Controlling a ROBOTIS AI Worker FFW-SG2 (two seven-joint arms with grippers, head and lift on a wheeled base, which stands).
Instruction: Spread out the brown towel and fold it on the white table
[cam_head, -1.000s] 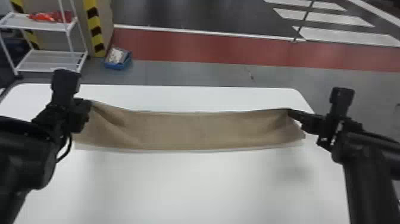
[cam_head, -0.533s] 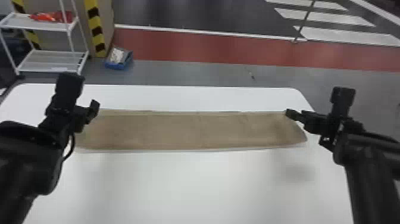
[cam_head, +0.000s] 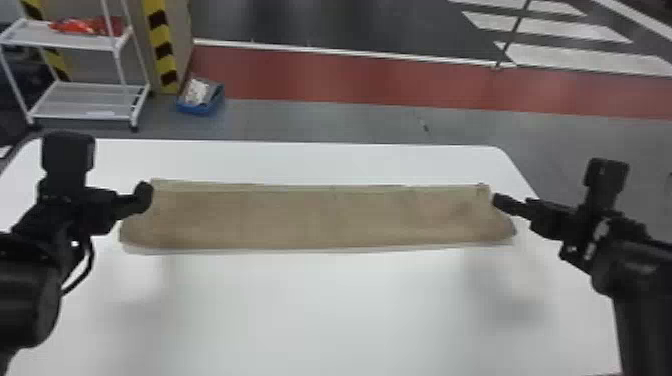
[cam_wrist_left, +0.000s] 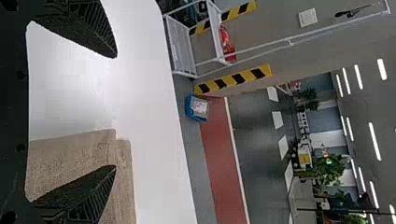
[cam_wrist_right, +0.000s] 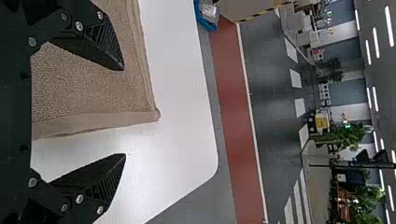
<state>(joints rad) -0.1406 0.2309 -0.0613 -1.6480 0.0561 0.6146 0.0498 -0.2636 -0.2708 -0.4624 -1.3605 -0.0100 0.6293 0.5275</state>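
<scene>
The brown towel (cam_head: 320, 220) lies as a long folded strip across the white table (cam_head: 330, 310), its layered far edge nearly straight. At its left end is my left gripper (cam_head: 142, 197), and at its right end my right gripper (cam_head: 501, 202). In the left wrist view the left gripper (cam_wrist_left: 116, 114) stands wide open above the towel's end (cam_wrist_left: 70, 158), holding nothing. Seen in the right wrist view, the right gripper (cam_wrist_right: 125, 112) is wide open too, with the towel's corner (cam_wrist_right: 152, 114) lying on the table between and beyond its fingers.
Behind the table's far edge, a white shelf rack (cam_head: 80, 100) with red items stands at the left, next to a striped post (cam_head: 162, 47). A blue bin (cam_head: 200, 97) sits on the floor nearby. Bare tabletop stretches in front of the towel.
The left gripper has let go of the towel's left end and shifted slightly; the right gripper has also released its end and drawn a little away. Both towel ends now lie flatter.
</scene>
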